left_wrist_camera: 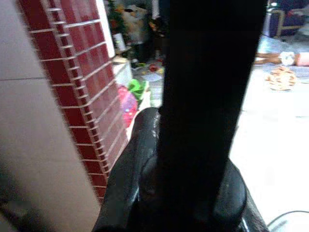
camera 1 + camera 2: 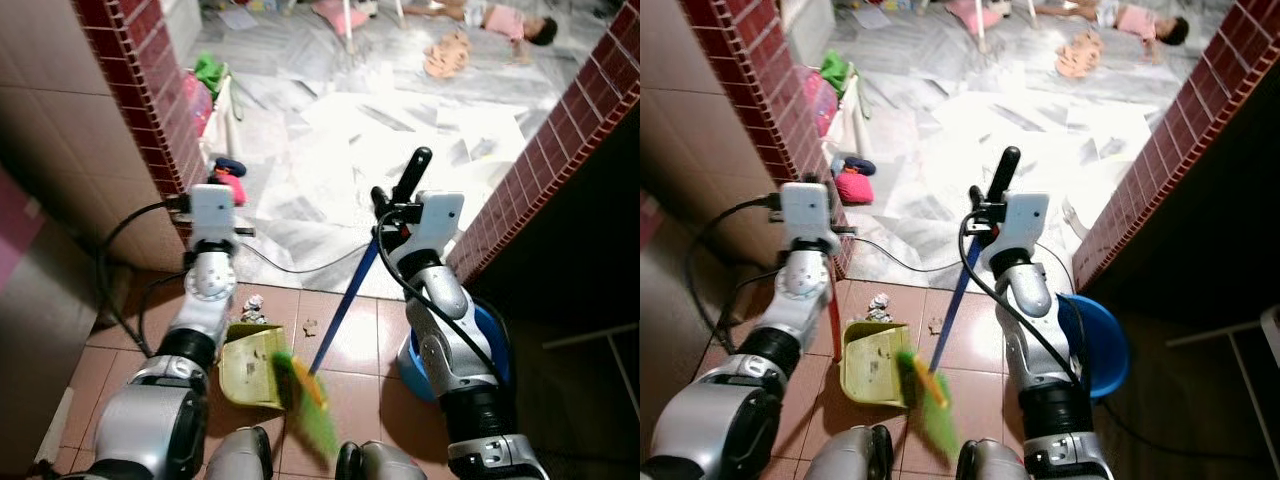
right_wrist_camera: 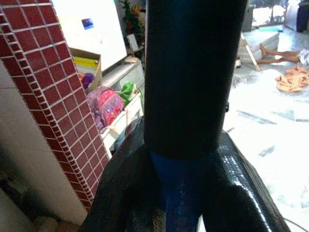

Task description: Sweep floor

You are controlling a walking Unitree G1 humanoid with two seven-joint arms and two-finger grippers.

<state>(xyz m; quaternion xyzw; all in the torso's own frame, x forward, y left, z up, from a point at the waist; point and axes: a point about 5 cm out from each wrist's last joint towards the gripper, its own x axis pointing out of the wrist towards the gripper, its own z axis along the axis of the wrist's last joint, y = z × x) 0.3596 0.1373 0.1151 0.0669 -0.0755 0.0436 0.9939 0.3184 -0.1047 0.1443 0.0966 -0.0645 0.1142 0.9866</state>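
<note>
At lower centre, the right pincer (image 2: 388, 212) pinches a slim blue broom (image 2: 345, 305); the left pincer (image 3: 145, 159) clamps the yellow plastic dustpan (image 2: 250, 366) on glossy terracotta tiles (image 2: 350, 340).

**Floor layout at doorway**

Dustpan (image 2: 250, 366) on floor between the arms; broom head (image 2: 306, 402) just right of it, handle (image 2: 345, 303) rising to right end effector (image 2: 392, 204). Crumpled debris (image 2: 253, 305) just beyond dustpan. Basin (image 2: 492, 352) at right, behind right arm. Brick wall (image 2: 140, 90) left, brick wall (image 2: 560, 150) right. Person (image 2: 500, 18) lying far ahead.
</note>
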